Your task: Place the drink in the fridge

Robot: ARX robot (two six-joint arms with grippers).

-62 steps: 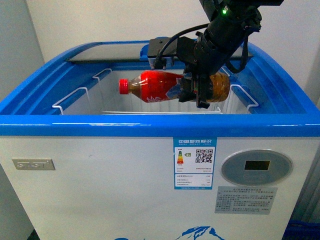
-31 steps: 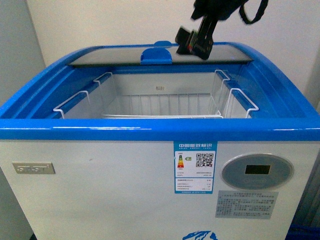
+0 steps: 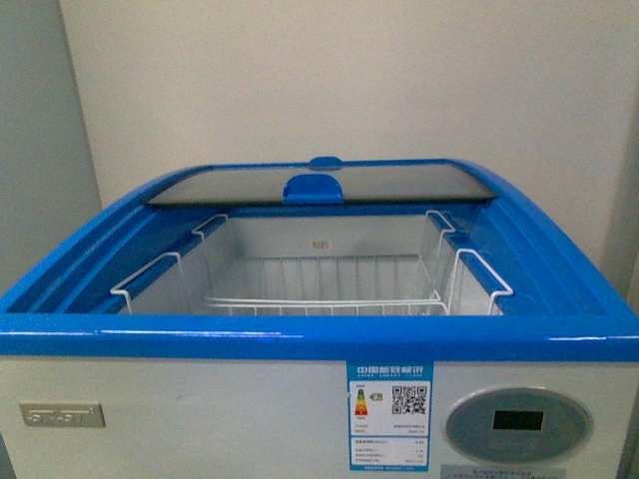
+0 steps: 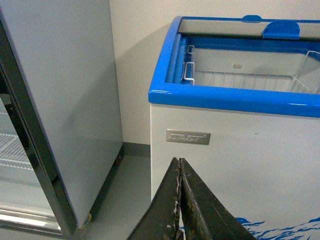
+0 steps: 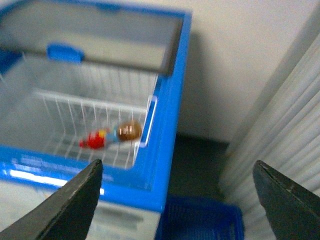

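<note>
The fridge (image 3: 200,419) is a white chest cooler with a blue rim, its glass lid (image 3: 319,185) slid to the back and white wire baskets (image 3: 329,284) inside. It also shows in the left wrist view (image 4: 240,150) and the right wrist view (image 5: 165,150). The drink (image 5: 112,135), a bottle with a red label and brown liquid, lies on its side in a wire basket by the fridge's right wall; the front view hides it. My right gripper (image 5: 177,197) is open and empty, above the fridge's right front corner. My left gripper (image 4: 179,197) is shut and empty, low before the fridge's front.
A tall grey upright cabinet (image 4: 65,100) with a glass door stands left of the fridge, with a strip of floor (image 4: 125,195) between. A blue crate (image 5: 200,220) sits on the floor right of the fridge, beside a ribbed white surface (image 5: 285,135). A wall is behind.
My right gripper let go of the drink inside the fridge, rose and left the front view. The front view has shifted a little upward.
</note>
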